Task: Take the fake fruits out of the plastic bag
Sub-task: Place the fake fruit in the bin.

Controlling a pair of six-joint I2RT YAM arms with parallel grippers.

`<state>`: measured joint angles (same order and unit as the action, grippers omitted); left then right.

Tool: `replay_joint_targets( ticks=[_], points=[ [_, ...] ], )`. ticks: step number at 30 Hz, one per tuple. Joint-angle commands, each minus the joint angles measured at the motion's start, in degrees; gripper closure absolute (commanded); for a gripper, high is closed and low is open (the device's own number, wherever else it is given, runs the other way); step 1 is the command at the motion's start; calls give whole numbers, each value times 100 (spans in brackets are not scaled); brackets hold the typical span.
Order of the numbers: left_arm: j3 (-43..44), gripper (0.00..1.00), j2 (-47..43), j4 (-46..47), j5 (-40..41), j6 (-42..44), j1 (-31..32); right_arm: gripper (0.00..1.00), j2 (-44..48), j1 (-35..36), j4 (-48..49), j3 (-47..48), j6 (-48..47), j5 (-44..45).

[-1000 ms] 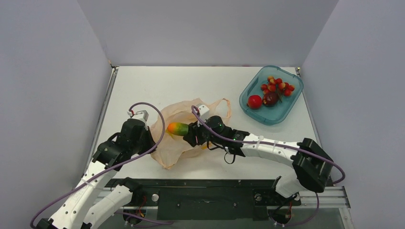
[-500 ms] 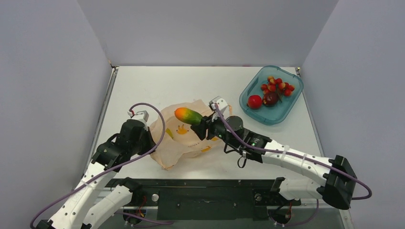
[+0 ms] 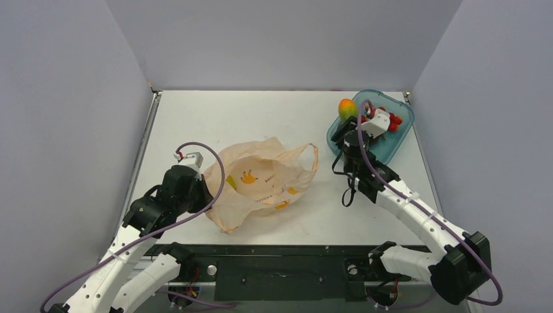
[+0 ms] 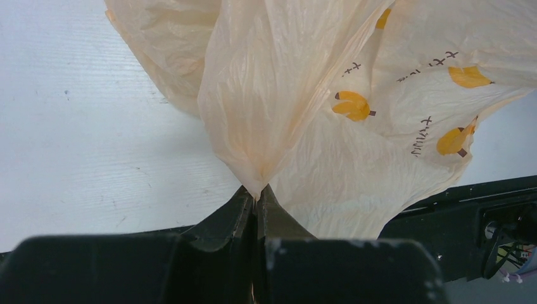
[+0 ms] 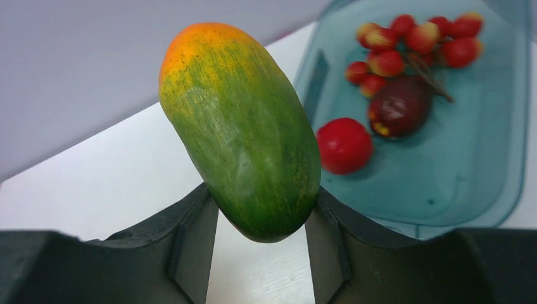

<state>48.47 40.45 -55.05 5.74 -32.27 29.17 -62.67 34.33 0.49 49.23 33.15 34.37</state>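
The pale-orange plastic bag [image 3: 261,182] lies on the table's middle, its mouth open upward; it also fills the left wrist view [image 4: 329,114]. My left gripper [image 3: 203,189] is shut on the bag's left edge [image 4: 256,190]. My right gripper [image 3: 345,120] is shut on the orange-green mango-shaped fruit [image 3: 347,108], held above the left rim of the teal tub [image 3: 398,147]. In the right wrist view the mango [image 5: 244,133] sits between the fingers [image 5: 196,240]. In the tub lie the red ball [image 5: 344,145], the dark maroon fruit [image 5: 400,106] and the red berry cluster [image 5: 418,38]. The yellow-green fruit shows in the bag's mouth, at its left side.
The teal tub stands at the back right near the right wall. Grey walls enclose the table on three sides. The black mounting rail [image 3: 280,267] runs along the near edge.
My right gripper has lifted the mango out of the bag and carried it right and back to the tub's left rim. The bag's mouth has settled open. The left gripper has kept its hold.
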Motion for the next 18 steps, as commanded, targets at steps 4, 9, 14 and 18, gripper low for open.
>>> replay_joint_targets(
  ticks=[4, 9, 14, 18],
  points=[
    [-15, 100, -49, 234, 9, 72, 60, 100, -1175, -1388, -1227, 657, 1096, -157],
    [-28, 100, 25, 263, -30, 85, 97, 93, -1580, -1637, -1264, 673, 1089, -121],
    [-39, 100, 46, 275, -75, 98, 143, 64, -1826, -1888, -1206, 602, 1060, -198],
    [-33, 100, 8, 283, -86, 98, 195, 38, -1998, -2008, -1080, 642, 898, -341]
  ],
)
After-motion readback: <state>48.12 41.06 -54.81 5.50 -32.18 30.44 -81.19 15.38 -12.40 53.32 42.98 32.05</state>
